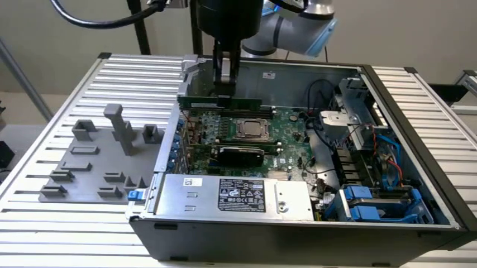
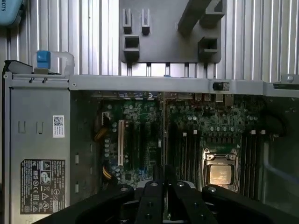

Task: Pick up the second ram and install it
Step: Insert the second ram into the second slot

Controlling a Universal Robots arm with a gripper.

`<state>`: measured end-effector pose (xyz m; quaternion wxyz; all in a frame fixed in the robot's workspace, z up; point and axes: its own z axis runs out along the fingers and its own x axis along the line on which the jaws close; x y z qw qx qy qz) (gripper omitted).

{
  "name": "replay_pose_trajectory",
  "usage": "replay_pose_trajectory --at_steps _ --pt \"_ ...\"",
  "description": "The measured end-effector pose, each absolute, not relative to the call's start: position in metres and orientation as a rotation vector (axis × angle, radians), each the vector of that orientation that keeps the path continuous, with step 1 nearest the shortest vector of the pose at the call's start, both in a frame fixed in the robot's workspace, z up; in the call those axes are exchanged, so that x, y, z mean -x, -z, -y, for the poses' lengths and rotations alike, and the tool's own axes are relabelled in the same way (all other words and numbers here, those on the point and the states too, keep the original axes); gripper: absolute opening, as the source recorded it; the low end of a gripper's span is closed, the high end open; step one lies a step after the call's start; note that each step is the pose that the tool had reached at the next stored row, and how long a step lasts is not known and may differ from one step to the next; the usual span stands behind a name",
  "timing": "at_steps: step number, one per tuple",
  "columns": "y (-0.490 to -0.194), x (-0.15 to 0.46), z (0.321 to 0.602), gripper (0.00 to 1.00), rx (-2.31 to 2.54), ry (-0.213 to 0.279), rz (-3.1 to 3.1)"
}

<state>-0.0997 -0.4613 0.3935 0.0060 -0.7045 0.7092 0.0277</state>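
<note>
While the exterior view has the gripper [image 1: 225, 95] closed on the top edge of the second ram [image 1: 244, 104], that stick hangs level over the far edge of the motherboard [image 1: 291, 120] inside the open computer case [image 1: 298, 240], so the pick-up looks done and the seating not yet. I count one stick in the fingers, one processor socket [image 1: 253, 129], one power supply [image 1: 234, 195] and one grey fixture tray [image 1: 89, 178] at the exterior view's left. From the wrist view the gripper [image 2: 163, 189] pinches one thin edge, the ram [image 2: 163, 140], above the board, with one socket [image 2: 219, 173] beside it.
</note>
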Motion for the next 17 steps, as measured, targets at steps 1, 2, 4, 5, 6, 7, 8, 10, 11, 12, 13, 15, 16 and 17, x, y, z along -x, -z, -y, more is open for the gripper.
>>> replay_pose_trajectory --at_steps 1,2,4,5,6,7,8,10,11,12,13,15,16,17 --pt "-0.392 0.095 0.459 0.00 2.205 -0.087 -2.219" --pt "-0.390 0.091 0.457 0.00 2.205 -0.087 -2.219" --pt "-0.386 0.082 0.453 0.00 2.205 -0.087 -2.220" --pt "-0.384 0.077 0.451 0.00 2.205 -0.087 -2.220" --pt "-0.383 0.073 0.449 0.00 2.205 -0.087 -2.220" --pt "-0.381 0.069 0.446 0.00 2.205 -0.087 -2.219" --pt "-0.379 0.066 0.443 0.00 2.205 -0.087 -2.220" --pt "-0.375 0.060 0.437 0.00 2.205 -0.087 -2.219" --pt "-0.373 0.058 0.434 0.00 2.205 -0.087 -2.220" --pt "-0.372 0.056 0.431 0.00 2.205 -0.087 -2.220" --pt "-0.370 0.053 0.428 0.00 2.205 -0.087 -2.220" --pt "-0.366 0.049 0.421 0.00 2.205 -0.087 -2.220" --pt "-0.364 0.048 0.418 0.00 2.205 -0.087 -2.220" --pt "-0.363 0.046 0.414 0.00 2.205 -0.087 -2.220"
